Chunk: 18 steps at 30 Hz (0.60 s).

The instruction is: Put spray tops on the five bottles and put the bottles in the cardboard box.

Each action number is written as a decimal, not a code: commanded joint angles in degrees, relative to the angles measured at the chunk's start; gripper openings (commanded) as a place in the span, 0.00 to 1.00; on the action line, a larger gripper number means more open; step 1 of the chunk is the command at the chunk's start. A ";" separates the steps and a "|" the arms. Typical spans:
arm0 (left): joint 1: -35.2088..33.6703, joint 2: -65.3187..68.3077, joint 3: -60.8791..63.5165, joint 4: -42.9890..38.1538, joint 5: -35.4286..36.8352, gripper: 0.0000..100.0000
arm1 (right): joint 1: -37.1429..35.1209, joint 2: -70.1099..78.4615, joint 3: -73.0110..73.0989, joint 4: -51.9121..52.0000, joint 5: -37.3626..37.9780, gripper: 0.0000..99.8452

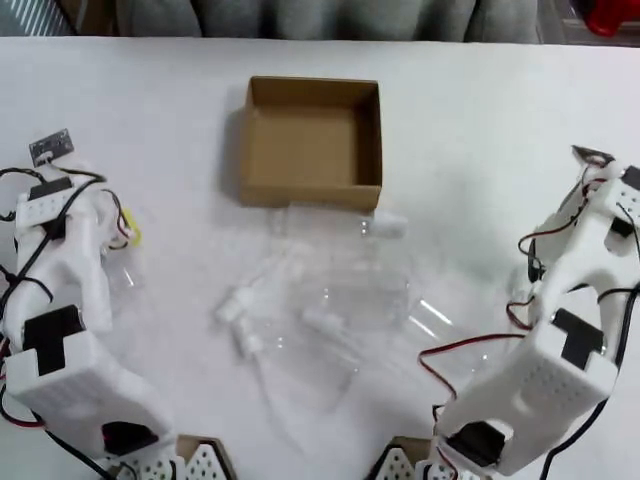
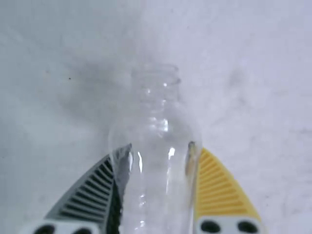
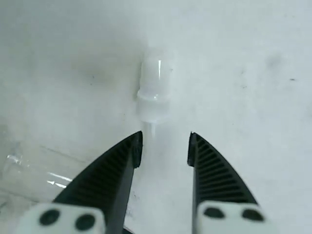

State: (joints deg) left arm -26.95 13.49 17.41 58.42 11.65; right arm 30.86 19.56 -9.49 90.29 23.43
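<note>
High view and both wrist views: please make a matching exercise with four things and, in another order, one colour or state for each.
Things:
1. cardboard box
2. bottle
3. spray top
4. right gripper

Colour or state:
a. white, lying on the table
b. black fingers, apart
c. brown, open on top
d. clear, its neck bare

Pairs: 1-c, 2-d, 3-a, 4-b
</note>
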 commanded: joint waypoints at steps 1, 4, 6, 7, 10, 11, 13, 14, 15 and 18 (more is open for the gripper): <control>0.66 -0.57 -1.49 0.35 -0.44 0.02 | -0.84 -5.32 6.15 -7.43 -4.22 0.12; 0.66 -0.57 -1.49 0.35 -0.44 0.02 | -2.68 -5.23 9.85 -10.86 -5.27 0.12; 0.57 -0.57 -1.49 0.35 -0.44 0.02 | -3.38 -5.23 11.60 -12.97 -6.24 0.12; 0.57 -0.57 -1.49 0.35 -0.44 0.02 | -3.47 -5.23 12.40 -13.76 -6.68 0.12; 0.57 -0.57 -1.49 0.35 -0.44 0.02 | -3.74 -5.14 13.98 -16.31 -6.95 0.12; 0.57 -0.57 -1.49 0.35 -0.44 0.02 | -3.74 -5.14 14.51 -17.27 -6.95 0.12; 0.57 -0.57 -1.49 0.35 -0.44 0.02 | -3.74 -5.14 15.65 -19.12 -6.95 0.12; 0.57 -0.57 -1.49 0.35 -0.44 0.02 | -3.74 -5.14 16.26 -19.74 -6.77 0.12; 0.57 -0.57 -1.49 0.35 -0.44 0.02 | -3.74 -5.14 16.97 -20.26 -6.51 0.12; 0.57 -0.57 -1.49 0.35 -0.44 0.02 | -3.74 -5.14 17.93 -21.93 -6.42 0.12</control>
State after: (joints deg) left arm -26.95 13.49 17.41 58.42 11.65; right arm 27.96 17.63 8.35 70.68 17.10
